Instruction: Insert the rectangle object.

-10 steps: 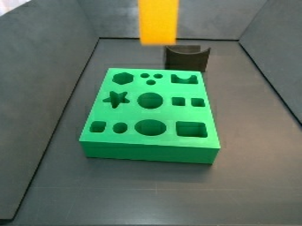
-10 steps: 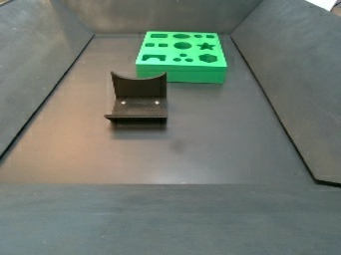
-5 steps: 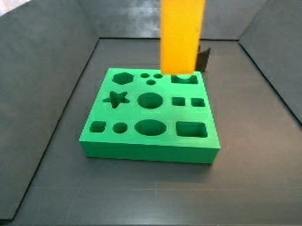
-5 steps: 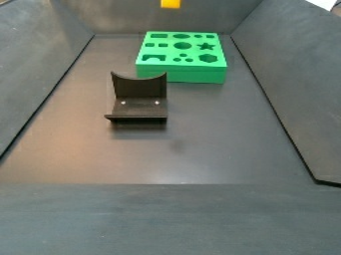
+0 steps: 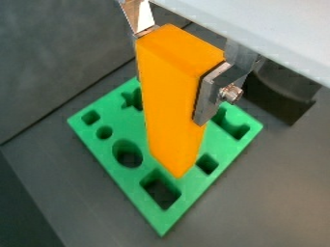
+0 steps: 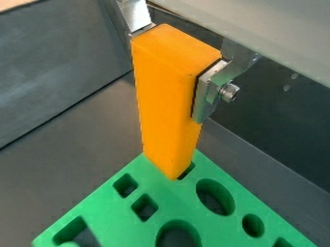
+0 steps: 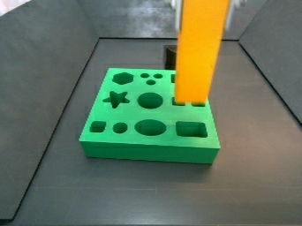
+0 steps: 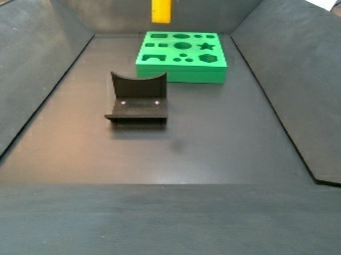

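Observation:
My gripper (image 5: 175,58) is shut on the rectangle object (image 5: 172,111), a tall smooth orange-yellow block. It holds the block upright by its upper end, with a silver finger (image 5: 213,89) on each side; both wrist views show this grip (image 6: 172,58). The block (image 7: 200,48) hangs over the right side of the green board (image 7: 147,152), and its lower end is near a small square hole. In a side view the block (image 8: 162,10) still sits above the board (image 8: 186,75). The board also shows below the block in both wrist views (image 5: 135,174) (image 6: 177,200).
The dark fixture (image 8: 138,100) stands on the grey floor apart from the board, and is partly hidden behind the block in a side view (image 7: 171,58). Sloping grey walls (image 7: 53,106) enclose the floor on both sides.
The block has come down and moved right in the side view, from above the board's far edge to over its right-hand holes. The board and the fixture have not moved.

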{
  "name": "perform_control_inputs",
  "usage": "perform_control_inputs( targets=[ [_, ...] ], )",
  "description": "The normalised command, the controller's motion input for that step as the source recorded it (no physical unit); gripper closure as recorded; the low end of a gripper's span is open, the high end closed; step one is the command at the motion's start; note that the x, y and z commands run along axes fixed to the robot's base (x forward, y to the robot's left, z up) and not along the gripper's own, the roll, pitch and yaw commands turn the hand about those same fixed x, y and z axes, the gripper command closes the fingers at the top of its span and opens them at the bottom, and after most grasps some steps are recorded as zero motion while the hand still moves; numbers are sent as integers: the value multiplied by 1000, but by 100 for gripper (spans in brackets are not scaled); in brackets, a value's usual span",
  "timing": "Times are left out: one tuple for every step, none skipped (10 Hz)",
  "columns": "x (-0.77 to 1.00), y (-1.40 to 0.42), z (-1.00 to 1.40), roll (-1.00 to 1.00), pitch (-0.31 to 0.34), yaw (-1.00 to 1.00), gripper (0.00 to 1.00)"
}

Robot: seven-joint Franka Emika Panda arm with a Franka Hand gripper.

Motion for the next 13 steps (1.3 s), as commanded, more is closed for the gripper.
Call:
perform_control_inputs(
  targets=[
    [706, -503, -366, 221, 150, 0, 100],
    [643, -514, -317, 327, 193, 0, 100],
    [520, -531, -214, 426, 213, 0, 100],
    [249, -334, -249, 266, 154, 0, 100],
    [0, -57, -146, 127, 20, 0, 100],
    [0, 0, -166, 47, 4, 0, 100],
    [-77, 0, -129, 6, 19, 23, 100],
    [-94, 9, -103, 0, 11, 74, 100],
    [-289, 0, -134, 0, 0, 57, 100],
    [-26, 0, -314, 13, 0, 97, 100],
    [-66, 0, -257, 16, 0, 77, 100],
    [-54, 94, -149, 0, 1, 51, 100],
    [0, 60, -189, 0, 6, 43, 100]
  ],
)
